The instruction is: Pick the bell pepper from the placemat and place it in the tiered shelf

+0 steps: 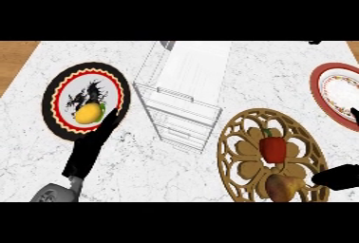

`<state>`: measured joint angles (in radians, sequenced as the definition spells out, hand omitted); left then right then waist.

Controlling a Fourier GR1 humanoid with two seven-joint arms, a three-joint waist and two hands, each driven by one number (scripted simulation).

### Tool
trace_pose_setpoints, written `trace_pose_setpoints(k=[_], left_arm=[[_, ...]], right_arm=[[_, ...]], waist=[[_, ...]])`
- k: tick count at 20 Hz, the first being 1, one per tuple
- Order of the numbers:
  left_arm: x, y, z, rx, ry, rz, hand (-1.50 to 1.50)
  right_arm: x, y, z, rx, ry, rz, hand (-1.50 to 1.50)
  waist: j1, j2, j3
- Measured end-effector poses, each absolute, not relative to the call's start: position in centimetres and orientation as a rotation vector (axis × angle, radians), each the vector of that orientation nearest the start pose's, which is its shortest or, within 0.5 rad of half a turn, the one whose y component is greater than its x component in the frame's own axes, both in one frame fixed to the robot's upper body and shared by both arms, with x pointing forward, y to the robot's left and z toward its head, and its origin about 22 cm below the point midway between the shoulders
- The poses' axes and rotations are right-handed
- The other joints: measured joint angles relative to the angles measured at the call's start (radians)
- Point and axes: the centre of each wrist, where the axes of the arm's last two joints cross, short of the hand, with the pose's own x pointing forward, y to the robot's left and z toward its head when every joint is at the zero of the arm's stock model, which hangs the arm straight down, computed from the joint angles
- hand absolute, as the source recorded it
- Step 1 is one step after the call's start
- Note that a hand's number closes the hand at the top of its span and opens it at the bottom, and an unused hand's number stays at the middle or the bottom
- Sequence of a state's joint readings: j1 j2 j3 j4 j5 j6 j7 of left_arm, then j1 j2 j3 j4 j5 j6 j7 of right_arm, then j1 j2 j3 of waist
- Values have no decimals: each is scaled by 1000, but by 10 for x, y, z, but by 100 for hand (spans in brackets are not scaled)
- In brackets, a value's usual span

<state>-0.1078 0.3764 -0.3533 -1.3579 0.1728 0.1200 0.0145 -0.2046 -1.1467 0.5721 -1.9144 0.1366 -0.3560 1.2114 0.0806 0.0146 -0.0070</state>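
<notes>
My left hand [89, 144] lies open, fingers straight beside the lemon [88, 114] — right hand [338, 176] near the pear [282, 187], its fingers unclear; bell pepper [273, 149] on the placemat [242, 142].

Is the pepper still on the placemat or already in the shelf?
On the placemat. The red pepper lies at its centre, beside a pear; the shelf holds nothing.

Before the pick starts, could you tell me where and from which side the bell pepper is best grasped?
Grasp the bell pepper across its red body, below the stem, coming from above and the right. It stands with its stem away from the robot, and the pear crowds its near side.
</notes>
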Motion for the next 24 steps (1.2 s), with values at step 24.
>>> trace_pose_setpoints(k=[24], left_arm=[[246, 260, -30, 97, -1335, -313, 0]], right_arm=[[308, -231, 70, -1033, -556, 674, -150]], waist=[[-55, -22, -1]])
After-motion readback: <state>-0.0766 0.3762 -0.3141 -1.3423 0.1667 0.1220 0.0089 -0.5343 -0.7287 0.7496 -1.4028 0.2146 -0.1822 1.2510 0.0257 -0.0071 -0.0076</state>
